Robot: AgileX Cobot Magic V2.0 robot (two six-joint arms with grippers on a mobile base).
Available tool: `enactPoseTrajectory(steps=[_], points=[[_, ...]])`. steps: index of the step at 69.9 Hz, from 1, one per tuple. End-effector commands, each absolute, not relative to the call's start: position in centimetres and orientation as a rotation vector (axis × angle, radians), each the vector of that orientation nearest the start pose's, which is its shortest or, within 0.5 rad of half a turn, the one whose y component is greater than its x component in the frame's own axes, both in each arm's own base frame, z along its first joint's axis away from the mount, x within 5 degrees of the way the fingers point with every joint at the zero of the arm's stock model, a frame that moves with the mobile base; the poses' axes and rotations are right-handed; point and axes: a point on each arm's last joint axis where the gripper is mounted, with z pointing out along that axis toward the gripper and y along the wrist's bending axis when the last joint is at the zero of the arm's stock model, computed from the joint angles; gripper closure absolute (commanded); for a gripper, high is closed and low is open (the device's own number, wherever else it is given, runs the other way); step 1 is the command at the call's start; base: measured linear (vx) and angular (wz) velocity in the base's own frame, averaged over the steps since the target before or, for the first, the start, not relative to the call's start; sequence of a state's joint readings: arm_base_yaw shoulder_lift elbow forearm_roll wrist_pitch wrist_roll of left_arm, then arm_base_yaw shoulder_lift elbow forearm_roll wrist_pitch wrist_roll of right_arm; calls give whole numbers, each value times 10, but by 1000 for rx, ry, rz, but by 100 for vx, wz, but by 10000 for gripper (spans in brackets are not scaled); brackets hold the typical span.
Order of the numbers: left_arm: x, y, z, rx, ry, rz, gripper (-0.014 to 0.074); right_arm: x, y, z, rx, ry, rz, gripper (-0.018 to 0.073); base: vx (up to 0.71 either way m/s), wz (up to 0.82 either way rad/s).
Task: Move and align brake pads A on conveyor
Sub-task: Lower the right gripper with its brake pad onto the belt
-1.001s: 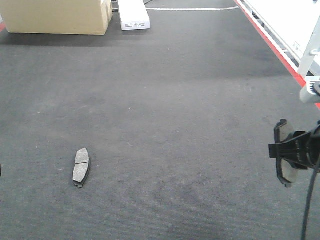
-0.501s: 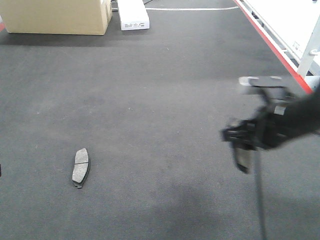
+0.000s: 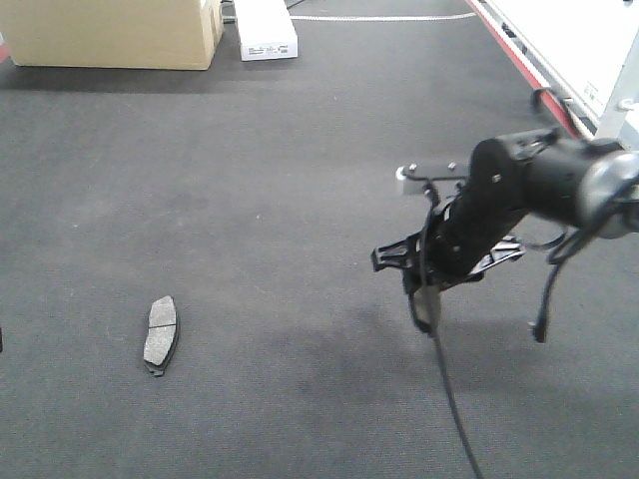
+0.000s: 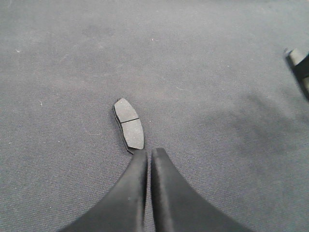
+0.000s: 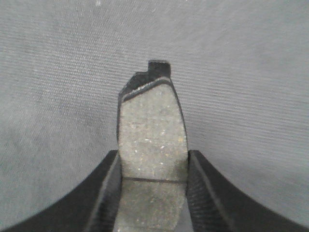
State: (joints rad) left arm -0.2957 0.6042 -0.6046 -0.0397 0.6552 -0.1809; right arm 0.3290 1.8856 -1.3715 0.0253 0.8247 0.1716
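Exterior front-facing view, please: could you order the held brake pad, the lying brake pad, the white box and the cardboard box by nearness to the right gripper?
From the right gripper:
1. Held brake pad, in its grip.
2. Lying brake pad, left on the conveyor.
3. White box, far end.
4. Cardboard box, far left.

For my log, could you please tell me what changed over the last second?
The right gripper, shut on a brake pad, swung leftward from the right edge of the conveyor toward its middle. The other brake pad lying at left stayed put.
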Motion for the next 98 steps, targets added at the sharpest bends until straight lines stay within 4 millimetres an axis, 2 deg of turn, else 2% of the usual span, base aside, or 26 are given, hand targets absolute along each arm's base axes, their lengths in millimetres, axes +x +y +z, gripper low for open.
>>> enactPoseTrajectory(steps=[1,14,34,43,63,80,89,98], points=[[111,-37,323,104,2069,-345,603,376,131,223,-180,2754,185,552,0,0],[111,-37,323,104,2069,-345,603,383,134,198,-164,2798,194,552,0,0],[111,-37,323,104,2069,-345,603,387,137,193,-131,2774,233,534,0,0],[111,-37,323,104,2069,-345,603,386,137,193,-132,2783,230,470,0,0],[111,-37,323,104,2069,-345,603,385,137,193,-134,2803,225,260,0,0],[111,-37,323,104,2069,-345,603,380,136,191,-107,2857,217,230,0,0],[111,-37,323,104,2069,-345,603,378,135,198,-111,2842,217,231,0,0],[111,-37,323,104,2069,-345,603,372,132,227,-108,2773,236,231,0,0]])
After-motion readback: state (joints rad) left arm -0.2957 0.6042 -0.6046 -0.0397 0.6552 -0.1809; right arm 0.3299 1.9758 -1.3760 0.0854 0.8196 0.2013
